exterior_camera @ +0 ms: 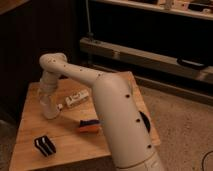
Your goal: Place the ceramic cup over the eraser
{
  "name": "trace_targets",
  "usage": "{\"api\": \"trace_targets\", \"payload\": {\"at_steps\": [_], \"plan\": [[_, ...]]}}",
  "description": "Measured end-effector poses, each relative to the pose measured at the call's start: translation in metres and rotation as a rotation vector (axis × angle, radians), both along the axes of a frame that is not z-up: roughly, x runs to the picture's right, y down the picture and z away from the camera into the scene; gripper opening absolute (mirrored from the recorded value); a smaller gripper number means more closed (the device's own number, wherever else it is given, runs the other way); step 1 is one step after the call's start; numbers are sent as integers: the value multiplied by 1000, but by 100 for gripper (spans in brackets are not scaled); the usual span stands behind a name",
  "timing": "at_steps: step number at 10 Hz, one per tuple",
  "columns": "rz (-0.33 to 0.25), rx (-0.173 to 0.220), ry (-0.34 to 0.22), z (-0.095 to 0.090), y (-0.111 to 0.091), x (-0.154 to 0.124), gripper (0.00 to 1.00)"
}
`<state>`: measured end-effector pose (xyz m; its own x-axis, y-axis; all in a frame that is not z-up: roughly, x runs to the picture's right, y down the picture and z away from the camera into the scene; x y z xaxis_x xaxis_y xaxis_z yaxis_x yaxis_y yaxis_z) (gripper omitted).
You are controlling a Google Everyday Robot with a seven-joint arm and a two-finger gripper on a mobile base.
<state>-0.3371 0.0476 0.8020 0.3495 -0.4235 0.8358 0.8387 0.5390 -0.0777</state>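
Observation:
The ceramic cup [48, 109], small and white, stands upright on the left part of the wooden table [65, 142]. My gripper [46, 98] reaches down at a slant from the bent white arm and is shut on the cup's top. The cup's base looks level with the table top. The eraser [44, 145], a black block with white stripes, lies near the table's front left corner, well in front of the cup and apart from it.
A whitish oblong item [76, 99] lies just right of the cup. An orange-and-blue object [89, 125] sits mid-table. The arm's thick lower link hides most of a black bowl [145, 121] at the right edge. Dark shelving stands behind.

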Motion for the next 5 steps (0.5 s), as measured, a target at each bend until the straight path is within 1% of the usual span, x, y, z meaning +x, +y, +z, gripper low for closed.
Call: {"api": "trace_targets", "payload": {"at_steps": [2,5], "plan": [[2,26,2,-14,-10,8,29],[-20,50,-29,-36,-15,16,29]]}}
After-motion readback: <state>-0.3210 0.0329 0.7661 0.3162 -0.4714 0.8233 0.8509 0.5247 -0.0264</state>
